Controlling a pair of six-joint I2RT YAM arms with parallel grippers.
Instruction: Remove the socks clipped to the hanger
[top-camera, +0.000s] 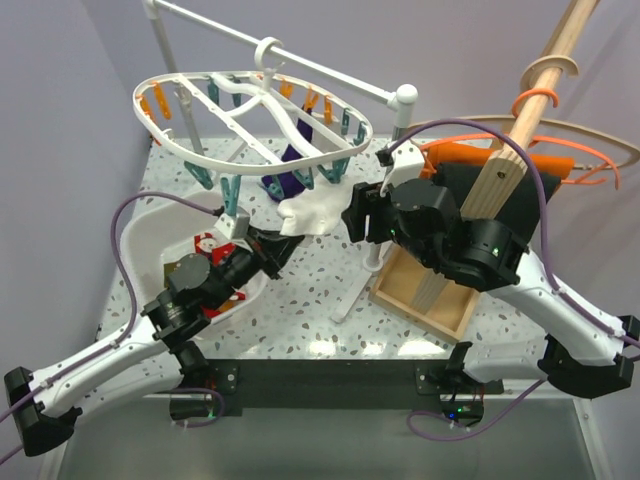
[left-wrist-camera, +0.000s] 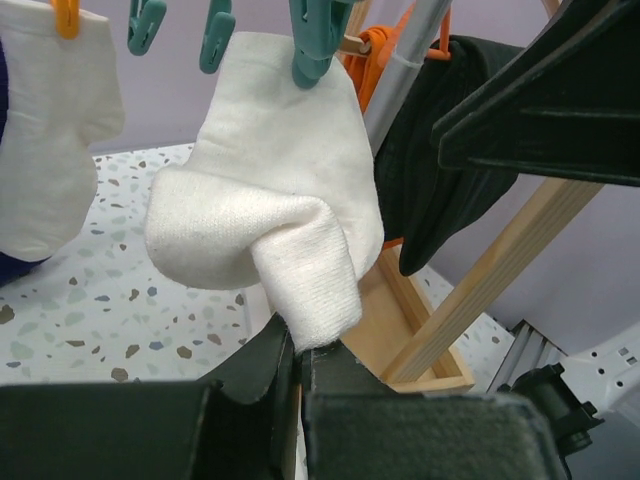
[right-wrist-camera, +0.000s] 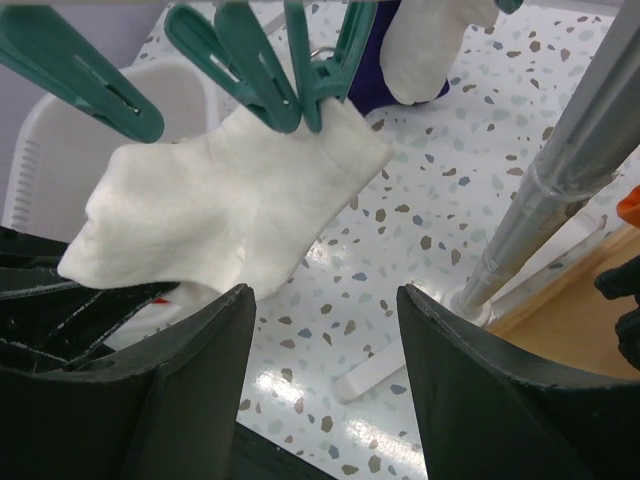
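The white oval hanger (top-camera: 250, 110) hangs from a rack bar, with orange and teal clips around its rim. A white sock (top-camera: 318, 208) hangs from a teal clip (left-wrist-camera: 315, 40) at its near side. My left gripper (left-wrist-camera: 300, 345) is shut on the lower end of this white sock (left-wrist-camera: 270, 220). My right gripper (right-wrist-camera: 325, 330) is open and empty just right of the same sock (right-wrist-camera: 230, 200), below the teal clips (right-wrist-camera: 300, 70). A second white sock (left-wrist-camera: 50, 150) hangs on an orange clip, and a dark purple sock (top-camera: 290, 172) hangs behind it. Red socks (top-camera: 205, 262) lie in the bin.
A white bin (top-camera: 140, 235) stands at the left under my left arm. The rack's metal pole (right-wrist-camera: 560, 170) rises right of the sock. A wooden box base (top-camera: 425, 290) holds a wooden post, with a black cloth (left-wrist-camera: 440, 180) and orange hangers (top-camera: 540, 150) on it.
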